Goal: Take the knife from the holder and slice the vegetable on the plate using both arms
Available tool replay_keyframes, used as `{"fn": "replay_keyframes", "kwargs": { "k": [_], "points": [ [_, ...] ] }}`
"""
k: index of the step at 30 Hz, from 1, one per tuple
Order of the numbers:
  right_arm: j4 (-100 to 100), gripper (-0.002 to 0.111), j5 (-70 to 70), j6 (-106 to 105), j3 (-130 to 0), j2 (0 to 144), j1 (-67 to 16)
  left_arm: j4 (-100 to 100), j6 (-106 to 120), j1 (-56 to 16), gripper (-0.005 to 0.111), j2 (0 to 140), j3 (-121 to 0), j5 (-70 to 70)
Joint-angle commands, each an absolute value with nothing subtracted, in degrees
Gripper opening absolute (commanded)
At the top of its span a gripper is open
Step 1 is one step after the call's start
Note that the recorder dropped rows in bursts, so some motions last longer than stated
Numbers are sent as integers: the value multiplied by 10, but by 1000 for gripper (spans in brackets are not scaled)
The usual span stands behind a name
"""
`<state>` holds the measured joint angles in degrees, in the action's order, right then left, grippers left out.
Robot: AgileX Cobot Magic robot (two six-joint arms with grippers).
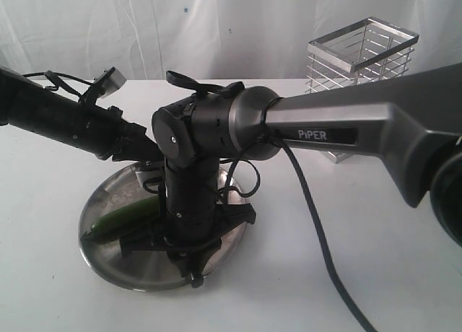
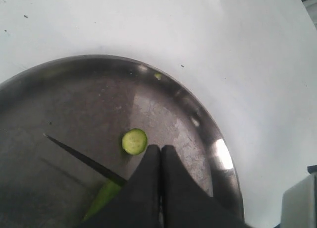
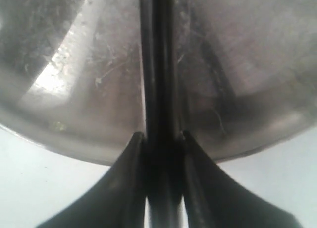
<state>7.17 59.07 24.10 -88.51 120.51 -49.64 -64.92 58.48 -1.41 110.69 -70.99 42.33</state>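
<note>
The knife [image 3: 159, 64] is out on the plate, gripped by the right claw [image 3: 161, 136]. In the right wrist view it shows edge-on as a dark narrow bar running straight out between the two fingers [image 3: 132, 156], which stand only as far apart as the bar is thick and press on it from both sides. In the left wrist view its thin pointed blade slants low across the plate's floor, and its near end meets the green vegetable [image 1: 123, 218] just beside the left claw [image 2: 160, 148].

The left claw is closed, finger against finger, with nothing between them. Its tips point down at the plate, just beside the vegetable's cut end. Whether they touch the vegetable I cannot tell. One round cut slice [image 2: 134, 141] lies flat on the plate, just beside those tips and apart from the blade.

The vegetable lies on the left half of the steel plate [image 1: 137, 280] in the exterior view. The right arm [image 1: 346, 130], marked "PiPER", reaches across the middle and points down over the plate. The left arm [image 1: 58, 115] comes in from the left.

Count: one knife, one vegetable with one slice off it, one plate, two claws, and one wire holder [image 1: 361, 61], which stands upright on the white worktop [image 1: 289, 274], well apart from the plate.
</note>
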Motion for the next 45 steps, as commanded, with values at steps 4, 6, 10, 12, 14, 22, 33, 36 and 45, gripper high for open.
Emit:
{"fn": "replay_keyframes", "kwargs": {
  "k": [4, 6, 10, 12, 14, 22, 33, 36, 45],
  "points": [
    [78, 0, 586, 245, -884, 1208, -498, -660, 588, -14, 0, 1104, -706, 436],
    [81, 0, 586, 245, -884, 1208, -498, -660, 588, -14, 0, 1104, -706, 438],
    [81, 0, 589, 245, -884, 1208, -498, -660, 588, -14, 0, 1106, -706, 445],
    [81, 0, 590, 245, -884, 1208, -498, -660, 587, -14, 0, 1114, -706, 446],
    [81, 0, 590, 245, -884, 1208, -498, -669, 587, -14, 0, 1127, -706, 450],
    [80, 0, 590, 245, -884, 1208, -498, -678, 587, -14, 0, 1167, -706, 442],
    [78, 0, 597, 240, -884, 1208, -498, -629, 533, -14, 0, 1236, -703, 418],
    [80, 0, 608, 221, -884, 1208, -498, -629, 533, -14, 0, 1236, -697, 408],
    [95, 0, 667, 164, -884, 1209, -498, -641, 533, -14, 0, 1236, -686, 401]
  ]
}}
